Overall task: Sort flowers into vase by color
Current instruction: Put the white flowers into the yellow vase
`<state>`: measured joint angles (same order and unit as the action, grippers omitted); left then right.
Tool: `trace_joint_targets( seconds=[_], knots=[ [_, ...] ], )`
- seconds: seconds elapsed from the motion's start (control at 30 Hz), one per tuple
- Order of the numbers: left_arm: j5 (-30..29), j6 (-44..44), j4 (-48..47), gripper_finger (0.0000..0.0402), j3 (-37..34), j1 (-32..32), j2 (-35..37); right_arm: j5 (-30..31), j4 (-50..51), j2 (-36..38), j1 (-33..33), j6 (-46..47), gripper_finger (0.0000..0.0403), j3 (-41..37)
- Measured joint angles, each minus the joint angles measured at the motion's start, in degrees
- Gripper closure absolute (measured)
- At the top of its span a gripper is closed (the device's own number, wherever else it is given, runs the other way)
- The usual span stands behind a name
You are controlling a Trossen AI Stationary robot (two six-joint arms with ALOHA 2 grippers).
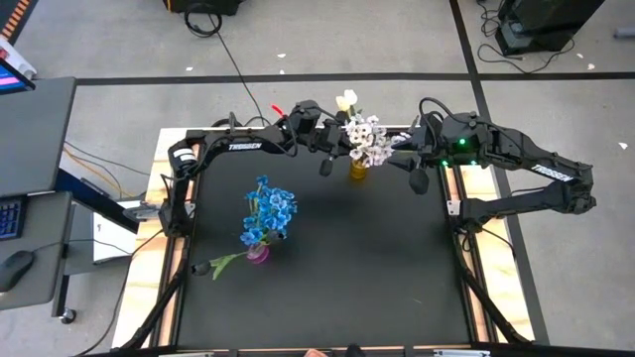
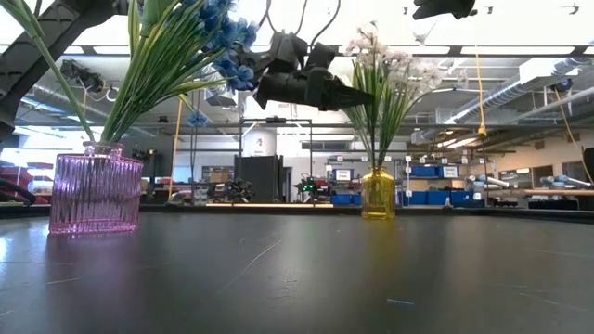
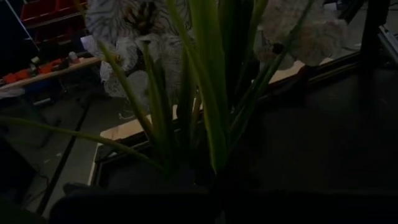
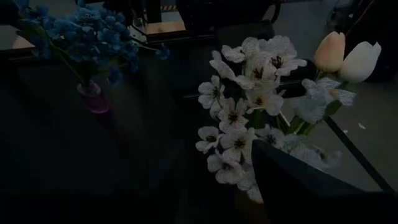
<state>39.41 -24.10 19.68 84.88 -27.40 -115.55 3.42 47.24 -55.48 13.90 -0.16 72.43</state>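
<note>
A yellow glass vase [image 1: 358,171] [image 2: 378,193] stands near the table's far edge and holds white blossom sprays [image 1: 369,141] [image 4: 242,112] and tulip buds [image 1: 346,99] [image 4: 345,56]. A pink ribbed vase [image 1: 259,254] [image 2: 96,193] holds blue blossoms [image 1: 269,213] [image 4: 87,34]; one green stem [image 1: 223,262] leans out of it toward the left. My left gripper [image 1: 332,154] [image 2: 367,98] hangs level at the white flowers' stems, left of them. My right gripper [image 1: 417,177] hovers open to their right, one finger [image 4: 298,180] beside the blossoms.
The black mat [image 1: 337,288] lies bare between the two vases and toward the near edge. Wooden rails [image 1: 164,248] and the arms' frames border it left and right. A desk with a mouse [image 1: 15,268] stands beyond the left side.
</note>
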Motion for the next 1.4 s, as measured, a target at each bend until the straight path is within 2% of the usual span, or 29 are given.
trace_joint_targets(
  seconds=[1.03,1.2,1.4],
  knots=[
    [-5.1,2.0,-6.6,0.0386,0.0,-1.1,0.0,0.0,0.0,0.0,0.0,0.0,0.0207,0.0],
    [-7.7,2.2,-8.2,0.0385,0.0,-1.1,0.0,0.0,0.0,0.0,0.0,0.0,0.0207,0.0],
    [-9.0,3.1,-8.9,0.0346,0.0,-1.2,0.0,0.0,0.0,0.0,0.0,0.2,0.0207,0.0]
  ],
)
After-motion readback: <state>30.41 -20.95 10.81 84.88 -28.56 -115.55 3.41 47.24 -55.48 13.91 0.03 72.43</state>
